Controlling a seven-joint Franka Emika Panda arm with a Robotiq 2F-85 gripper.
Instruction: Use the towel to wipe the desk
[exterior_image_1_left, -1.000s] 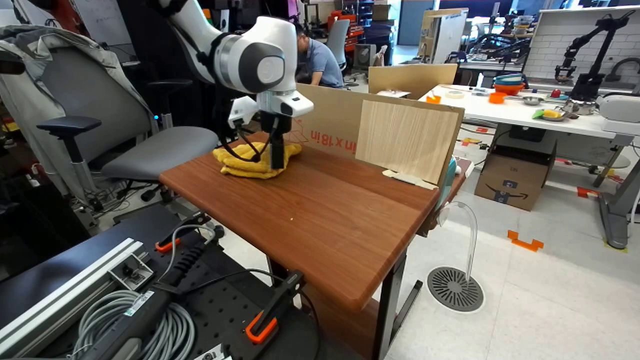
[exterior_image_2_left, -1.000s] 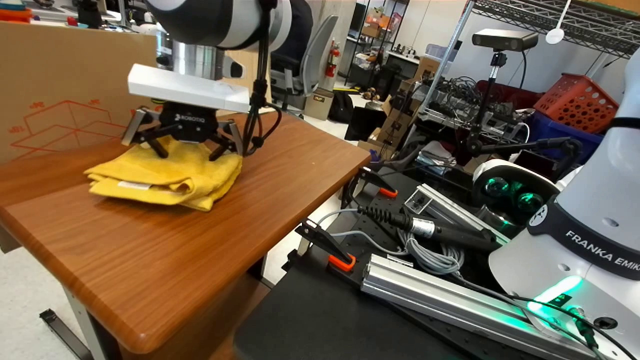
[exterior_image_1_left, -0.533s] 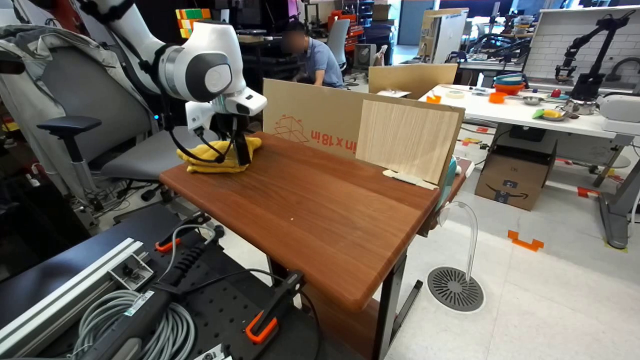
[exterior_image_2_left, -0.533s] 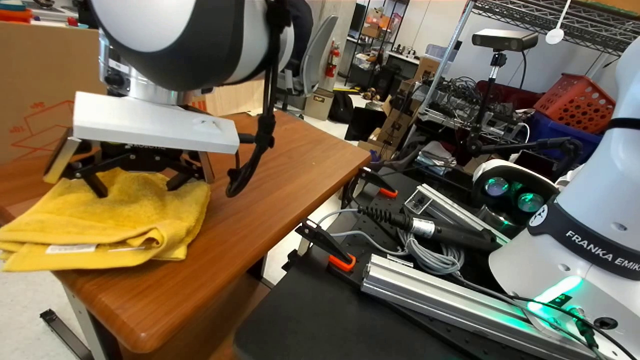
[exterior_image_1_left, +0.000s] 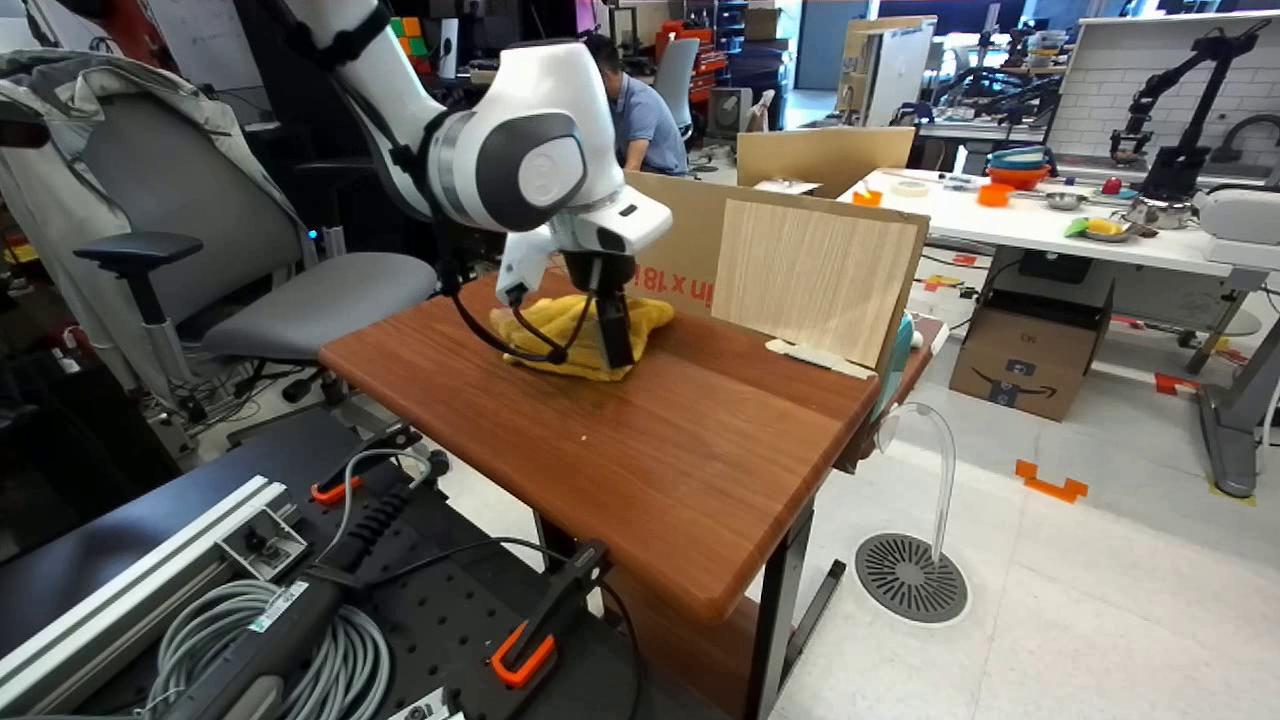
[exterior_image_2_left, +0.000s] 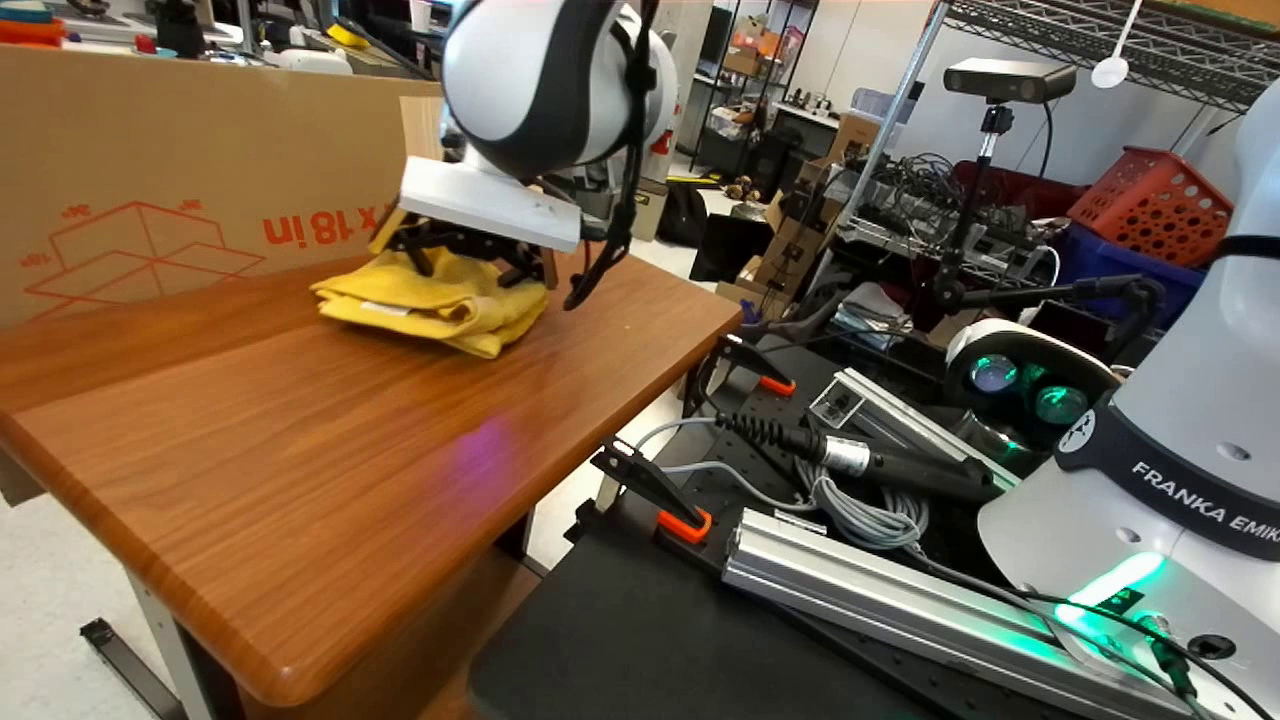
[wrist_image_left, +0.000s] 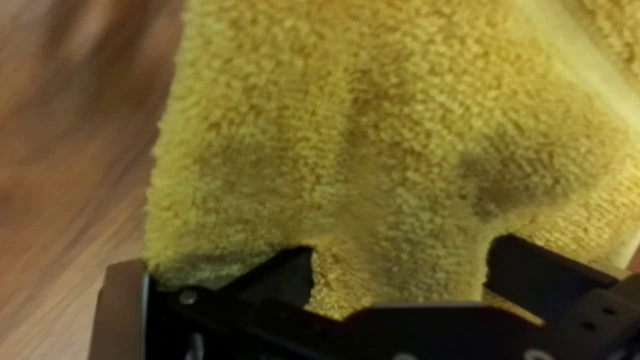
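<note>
The folded yellow towel (exterior_image_1_left: 540, 335) lies on the brown wooden desk (exterior_image_1_left: 650, 450), near the cardboard at its back. In an exterior view the towel (exterior_image_2_left: 400, 300) shows a white label and folded layers, on the bare desk top (exterior_image_2_left: 300, 430). My gripper (exterior_image_2_left: 468, 268) points down onto the towel with its fingers fully spread and cloth between them. In the wrist view the towel (wrist_image_left: 375, 125) fills most of the picture. It bulges up between the two black fingers of the gripper (wrist_image_left: 400, 267). The fingertips are sunk in the cloth and partly hidden.
A cardboard sheet (exterior_image_2_left: 220, 130) stands along the desk's back edge, with a light wood panel (exterior_image_1_left: 815, 280) against it. A grey chair (exterior_image_1_left: 330, 300) stands beside the desk. A black bench (exterior_image_2_left: 640, 610) with clamps and cable adjoins the front. A tiny pale speck (exterior_image_1_left: 584, 437) lies on the desk.
The gripper and towel moved together along the desk toward the chair end by half a second ago. Now they have come back past their earlier place, toward the wood panel end.
</note>
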